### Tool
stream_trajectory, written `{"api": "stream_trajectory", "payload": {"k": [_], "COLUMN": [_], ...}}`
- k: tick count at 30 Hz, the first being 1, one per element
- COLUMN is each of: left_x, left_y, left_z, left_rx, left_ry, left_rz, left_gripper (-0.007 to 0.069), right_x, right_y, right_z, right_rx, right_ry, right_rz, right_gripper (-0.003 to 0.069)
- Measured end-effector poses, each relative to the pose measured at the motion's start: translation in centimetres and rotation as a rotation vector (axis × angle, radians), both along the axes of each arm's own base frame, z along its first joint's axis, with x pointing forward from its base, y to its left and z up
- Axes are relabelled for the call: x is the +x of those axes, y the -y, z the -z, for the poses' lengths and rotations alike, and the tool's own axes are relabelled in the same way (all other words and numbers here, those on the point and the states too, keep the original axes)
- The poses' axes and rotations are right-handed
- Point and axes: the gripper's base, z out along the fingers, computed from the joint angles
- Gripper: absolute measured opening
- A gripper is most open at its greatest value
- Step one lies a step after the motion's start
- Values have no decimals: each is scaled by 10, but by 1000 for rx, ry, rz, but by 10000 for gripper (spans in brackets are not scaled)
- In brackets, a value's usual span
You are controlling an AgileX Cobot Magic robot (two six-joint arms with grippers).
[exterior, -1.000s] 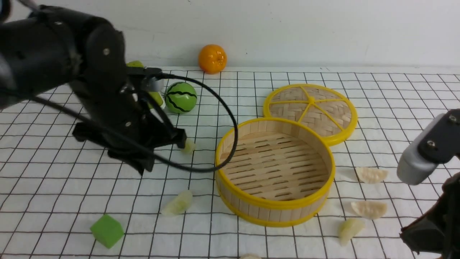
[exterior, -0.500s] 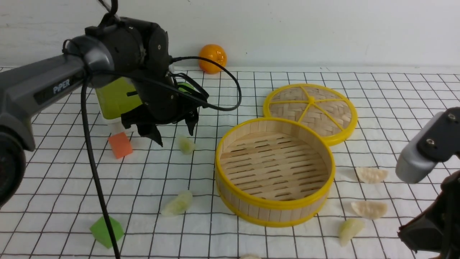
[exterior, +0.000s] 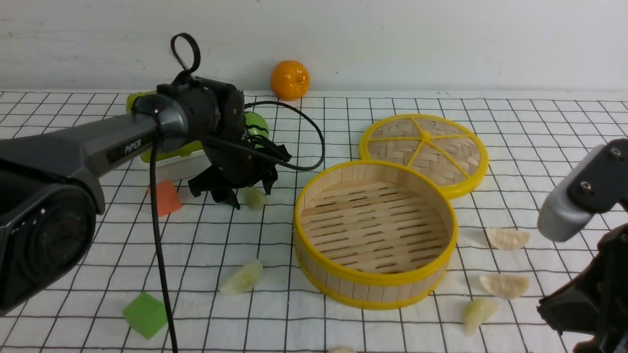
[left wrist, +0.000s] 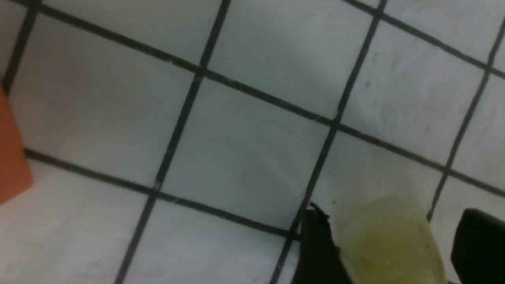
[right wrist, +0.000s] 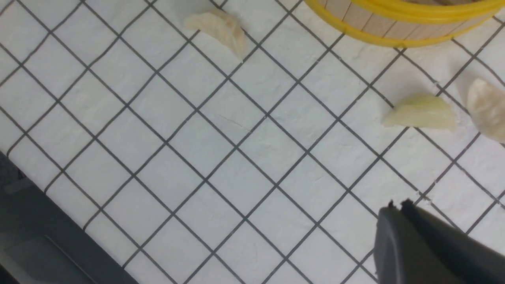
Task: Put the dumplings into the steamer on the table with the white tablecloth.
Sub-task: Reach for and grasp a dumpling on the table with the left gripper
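Several pale dumplings lie on the white tablecloth [exterior: 343, 122]. One dumpling [exterior: 255, 198] sits left of the steamer [exterior: 375, 289], and my left gripper [exterior: 251, 195] stands open astride it. The left wrist view shows this yellowish dumpling [left wrist: 388, 240] between the two black fingers [left wrist: 315, 248], with a gap on one side. The bamboo steamer holds nothing. More dumplings lie at front left [exterior: 242, 277] and right of the steamer [exterior: 507, 238] [exterior: 504, 285] [exterior: 478, 314]. My right gripper [right wrist: 396, 207] is shut, hovering over bare cloth near two dumplings [right wrist: 422, 114] [right wrist: 219, 27].
The woven lid [exterior: 424, 152] lies behind the steamer. An orange [exterior: 290, 79] rests by the back wall. A toy watermelon [exterior: 256, 121] and a green container [exterior: 162, 147] stand behind my left arm. An orange cube [exterior: 165, 197] and a green cube [exterior: 145, 315] lie on the left.
My left gripper opened, swung back from the camera and came down astride the dumpling, which stayed in place. The orange cube and green container came into view. The right arm barely moved.
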Motion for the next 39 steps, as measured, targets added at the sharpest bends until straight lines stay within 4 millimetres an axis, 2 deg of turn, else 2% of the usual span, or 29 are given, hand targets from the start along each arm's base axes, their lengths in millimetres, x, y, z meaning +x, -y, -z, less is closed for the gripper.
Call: {"api": "stream_trajectory", "payload": {"k": [1,3,8,11,12,14,17,18,19,20,21,23,24,26,29,31,32,35,39], "left_x": [0,1,-1,-5,-8,-13,-35,-47,-55,-56,-64,-77,-78,-85,-86,-85,-82,-76,-71], "left_y": [0,0,0,1,4,10,36,51,62,64,76,105,107,133,156,161,166,171,173], "left_z": [0,1,-6,-26,-51,-80,-133,-150,-156,-156,-157,-147,-146,-126,-101,-93,-80,-59,-44], "left_rx": [1,9,46,79,96,114,137,131,122,122,106,98,98,106,99,90,87,92,87], "left_ry": [0,0,0,6,41,80,165,190,197,199,195,169,166,147,145,147,141,124,120], "left_rz": [0,6,78,147,203,265,393,449,483,489,523,609,614,674,701,696,691,679,641], "left_gripper": [398,281,279,279,279,279,279,279,279,279,279,279,279,279,279,279,279,279,279], "right_x": [0,0,1,1,1,0,0,0,0,0,-1,-9,-10,-23,-39,-45,-50,-59,-62], "right_y": [0,0,-1,-1,-2,-3,-3,-4,-4,-4,-4,-2,-1,5,16,19,23,29,32], "right_z": [0,0,1,1,1,1,1,1,1,1,0,-4,-4,-11,-19,-22,-25,-30,-31], "right_rx": [0,0,-1,4,14,21,27,33,36,38,43,57,57,57,44,40,38,39,35], "right_ry": [0,0,-5,-9,-14,-18,-21,-24,-27,-28,-30,-37,-38,-29,12,34,56,95,110], "right_rz": [0,0,0,0,0,0,0,0,0,0,0,-8,-9,-21,-29,-29,-28,-24,-22], "right_gripper": [-3,-2,-1,0,0,1,1,1,2,2,3,3,3,3,6,8,10,12,16]}}
